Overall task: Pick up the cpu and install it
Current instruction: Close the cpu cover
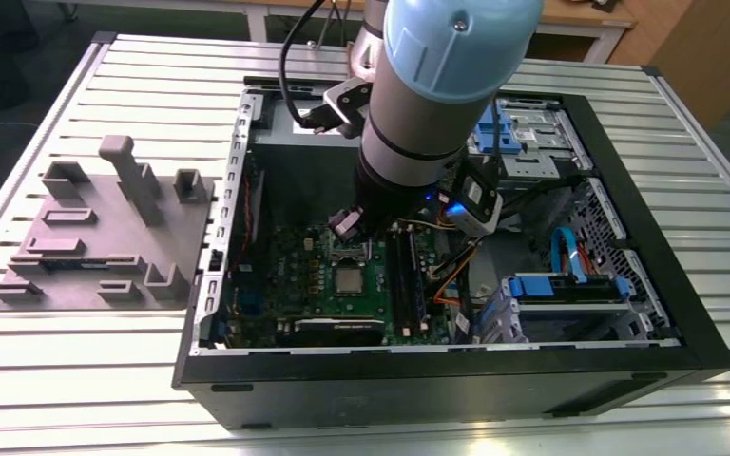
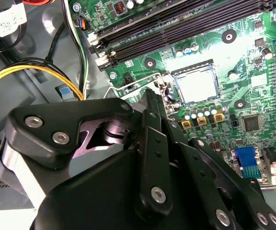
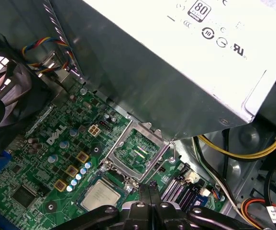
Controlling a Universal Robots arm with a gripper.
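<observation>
The cpu [image 3: 99, 195], a small silvery square, lies flat in the socket of the green motherboard [image 3: 56, 158]. It also shows bright under the light in the second wrist view [image 2: 195, 85] and as a small grey square in the exterior view [image 1: 346, 278]. The socket's metal load plate [image 3: 138, 151] stands swung up and open beside the cpu. My gripper [image 3: 151, 188] hovers just above the board at the edge of that plate, near the wire lever [image 2: 128, 85], a short way from the cpu. Its fingers are shut together with nothing visible between them.
The open computer case [image 1: 213, 285] rests on a slatted metal table. A large grey power supply box [image 3: 176, 62] overhangs the socket. Memory slots [image 2: 176, 24], yellow cables [image 2: 27, 72] and blue drive brackets [image 1: 568, 285] crowd the case. A grey fixture plate [image 1: 105, 237] sits at the exterior view's left.
</observation>
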